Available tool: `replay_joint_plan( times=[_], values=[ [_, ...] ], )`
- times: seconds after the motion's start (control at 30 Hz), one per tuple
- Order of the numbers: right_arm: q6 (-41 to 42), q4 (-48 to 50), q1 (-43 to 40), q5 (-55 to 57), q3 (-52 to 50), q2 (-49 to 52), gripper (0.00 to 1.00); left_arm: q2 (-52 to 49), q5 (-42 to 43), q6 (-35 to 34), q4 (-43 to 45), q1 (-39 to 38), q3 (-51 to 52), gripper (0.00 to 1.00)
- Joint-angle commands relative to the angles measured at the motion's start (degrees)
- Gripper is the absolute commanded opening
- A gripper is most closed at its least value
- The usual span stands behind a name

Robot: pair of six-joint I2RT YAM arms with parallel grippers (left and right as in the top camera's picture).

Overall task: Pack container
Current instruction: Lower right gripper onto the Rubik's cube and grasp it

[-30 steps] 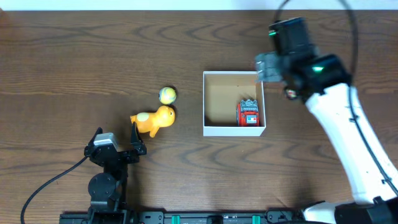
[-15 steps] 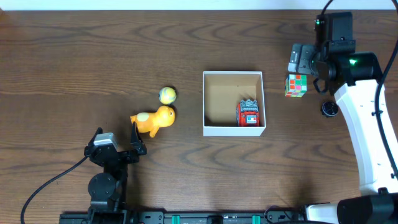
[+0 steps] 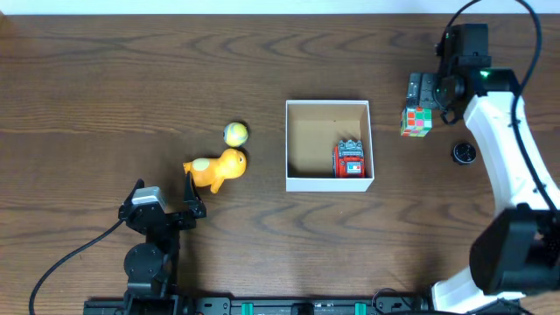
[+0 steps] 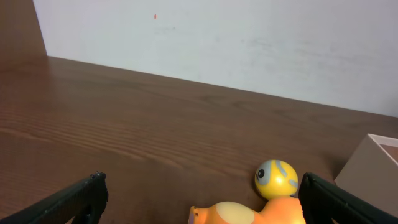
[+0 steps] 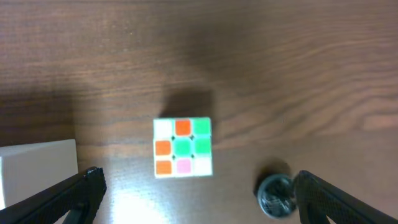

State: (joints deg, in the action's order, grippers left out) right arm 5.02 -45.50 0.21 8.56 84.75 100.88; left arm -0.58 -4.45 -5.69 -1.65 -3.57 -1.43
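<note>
A puzzle cube (image 3: pixel 416 121) and dark disc (image 3: pixel 464 154) lie near the container (image 3: pixel 329 183).

Dark wood-grain counter (image 3: pixel 131 70), slight sheen.
Container (image 3: pixel 329 184): matt white walls, brown cardboard inside; glossy plastic cube (image 3: pixel 416 121) at its three o'clock.

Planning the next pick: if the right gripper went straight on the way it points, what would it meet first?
Probably the puzzle cube, centred ahead of the open right gripper; the gap to it is unclear.
</note>
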Motion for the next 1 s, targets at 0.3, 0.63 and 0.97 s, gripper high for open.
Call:
replay_joint_plan(
  times=[0.3, 0.63, 0.97],
  values=[
    [-1.88, 3.72, -0.48, -1.46, -0.39, 8.96, 0.99, 0.35, -0.48, 0.96, -2.12, 0.02, 1.20, 0.98],
    [1.75, 4.50, -0.68, -1.07, -0.39, 14.34, 0.99, 0.35, -0.48, 0.96, -2.12, 0.02, 1.20, 0.98],
    [4.37, 4.22, -0.70, -1.05, -1.27, 14.56, 0.99, 0.35, -0.48, 0.96, -2.12, 0.02, 1.20, 0.98]
  ],
)
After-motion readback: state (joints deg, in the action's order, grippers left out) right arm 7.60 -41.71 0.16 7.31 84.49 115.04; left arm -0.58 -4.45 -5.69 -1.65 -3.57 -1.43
